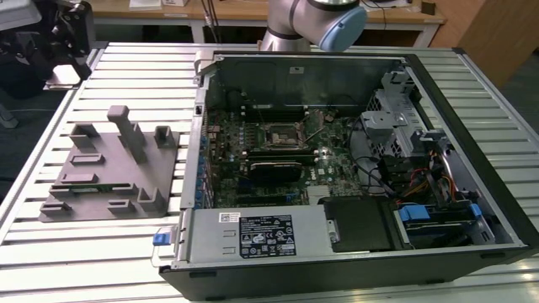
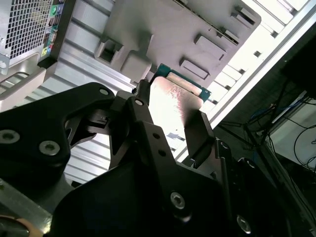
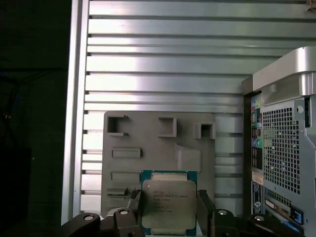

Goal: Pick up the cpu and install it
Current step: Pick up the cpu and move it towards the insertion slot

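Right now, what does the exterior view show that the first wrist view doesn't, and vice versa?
Exterior view: the inside of the open black computer case, with its green motherboard and silver-framed square socket, plus the grey robot arm.
First wrist view: the black hand shut on the small square silver-topped cpu, held clear of the tray, and the case's perforated rear panel.
Both: the large grey moulded tray, the slatted aluminium table and the case.
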